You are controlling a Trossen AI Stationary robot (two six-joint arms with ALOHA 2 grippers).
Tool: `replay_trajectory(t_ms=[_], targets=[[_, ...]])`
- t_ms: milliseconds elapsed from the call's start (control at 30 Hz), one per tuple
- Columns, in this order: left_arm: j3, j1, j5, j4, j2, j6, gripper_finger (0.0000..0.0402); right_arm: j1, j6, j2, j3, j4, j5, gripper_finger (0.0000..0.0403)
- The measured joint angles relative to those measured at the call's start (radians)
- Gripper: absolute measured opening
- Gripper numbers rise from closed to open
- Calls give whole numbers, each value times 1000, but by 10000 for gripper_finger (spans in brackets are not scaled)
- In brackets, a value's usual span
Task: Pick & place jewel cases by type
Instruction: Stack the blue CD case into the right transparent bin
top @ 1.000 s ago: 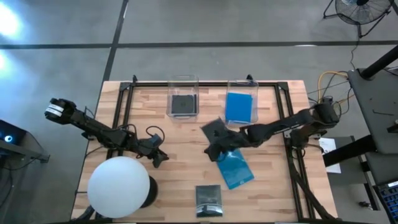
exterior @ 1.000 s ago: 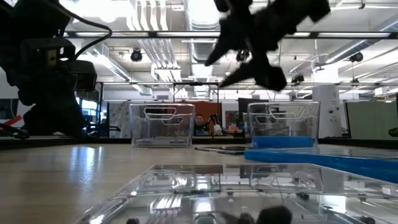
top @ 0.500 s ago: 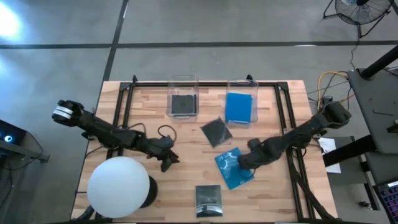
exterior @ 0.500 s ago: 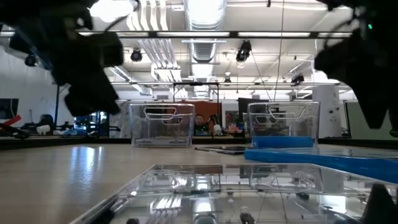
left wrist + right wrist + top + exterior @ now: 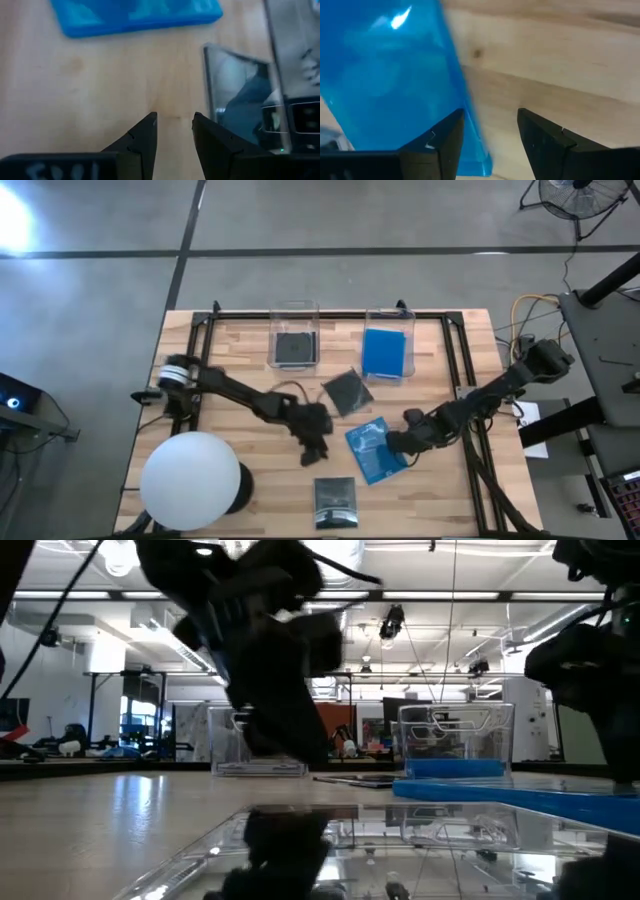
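Note:
A bright blue jewel case (image 5: 372, 450) lies flat at mid-table. A dark case (image 5: 348, 392) lies flat just beyond it. A third, glossy case (image 5: 335, 500) lies by the near edge. One dark case (image 5: 294, 348) lies in the left clear bin and one blue case (image 5: 386, 352) in the right bin. My left gripper (image 5: 314, 452) is open over bare wood (image 5: 174, 120), between the blue case (image 5: 135, 15) and the glossy case (image 5: 250, 105). My right gripper (image 5: 490, 125) is open low at the blue case's right edge (image 5: 467, 105), one finger over the case and one over wood. My right gripper stands astride the blue case's right edge (image 5: 470, 120), pointing steeply down, its arm reaching in from the table's right side. I cannot tell whether either finger touches the case, which lies flat on the table.
A big white sphere (image 5: 190, 473) sits at the near left corner. The two clear bins (image 5: 295, 310) (image 5: 390, 315) stand along the far edge. A black frame (image 5: 330, 313) borders the tabletop. Both arms reach toward the table's middle, close to each other.
My right gripper has moved away from the dark case, toward the near right and down, to the blue case's right edge. The dark case now lies flat. My left gripper has swept from beside the sphere toward the right, reaching the wood beside the blue case.

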Motion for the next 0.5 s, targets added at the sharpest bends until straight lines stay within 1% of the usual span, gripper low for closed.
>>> replay_trajectory(t_ms=[67,133,267,367,500], targets=[[70,-6,5,-42,68,4,106,-1,-55,8,-37,86,2,184],[126,-7,7,-43,123,6,106,-2,-100,22,-66,158,1,191],[211,8,26,-68,201,7,106,-17,-174,42,-116,332,4,204],[248,29,45,-100,243,6,106,-41,-271,48,-142,490,31,211],[265,51,57,-106,267,13,106,-97,-340,83,-172,627,33,214]])
